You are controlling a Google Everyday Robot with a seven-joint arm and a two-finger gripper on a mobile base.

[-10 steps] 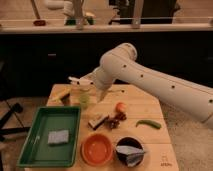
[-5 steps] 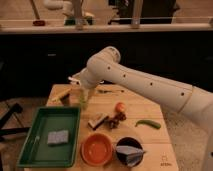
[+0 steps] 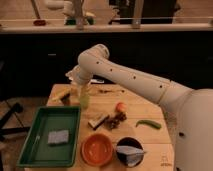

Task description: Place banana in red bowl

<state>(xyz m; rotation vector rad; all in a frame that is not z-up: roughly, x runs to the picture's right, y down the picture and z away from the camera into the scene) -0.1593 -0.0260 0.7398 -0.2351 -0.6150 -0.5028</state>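
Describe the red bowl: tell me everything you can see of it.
The red bowl is round and shallow, orange-red, with a glossy plain inside that looks empty. It sits upright near the wooden table's front edge, between the green tray and the dark bowl, close to both. The pincer is away from it, at the back left by the banana.
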